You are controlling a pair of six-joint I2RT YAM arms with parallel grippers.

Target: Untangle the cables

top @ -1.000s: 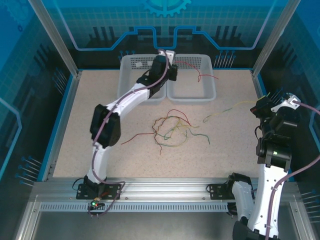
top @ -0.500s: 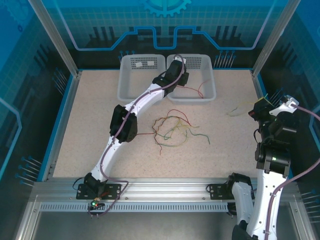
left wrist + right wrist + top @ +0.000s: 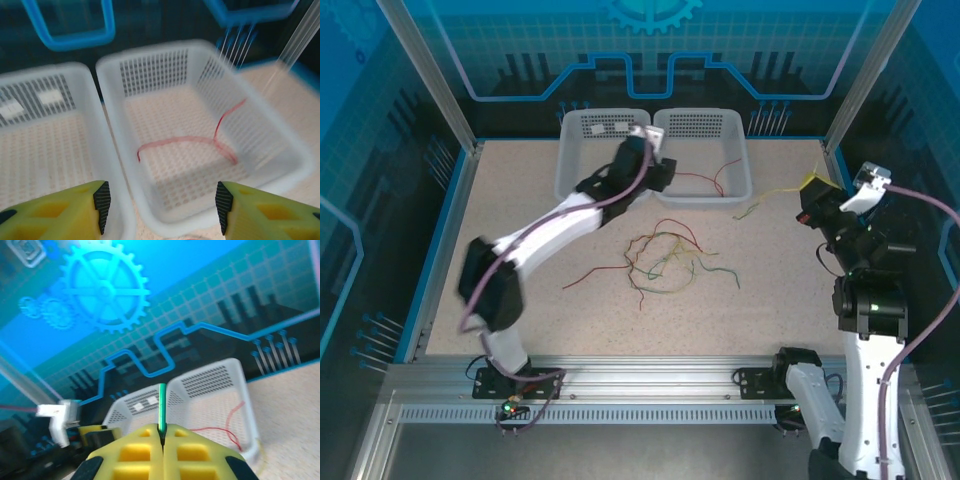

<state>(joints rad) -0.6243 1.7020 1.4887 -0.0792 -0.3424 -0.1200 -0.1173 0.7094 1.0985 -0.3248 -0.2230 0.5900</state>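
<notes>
L jaws: shut on the red cable (image 3: 190,139) 1 s back, now spread, nothing betw. them. They hang over the wall shared by the two baskets at far edge of bench (image 3: 520,220). Red cable lies loose on floor of R basket (image 3: 155,50), one end up its right wall → dropped off, 1 cable sorted. L arm (image 3: 570,215) has swung back left to the shared wall.

R jaws: pressed together, pinching yellow-green cable (image 3: 765,200); have moved left and away, toward the baskets. Its free end, earlier trailing near bench centre, now hangs just beside R basket's near right corner, apart from the tangle (image 3: 665,260) → looks pulled free.

Tangle at bench centre: unshifted. Judgement: 2 out, rest to do.
</notes>
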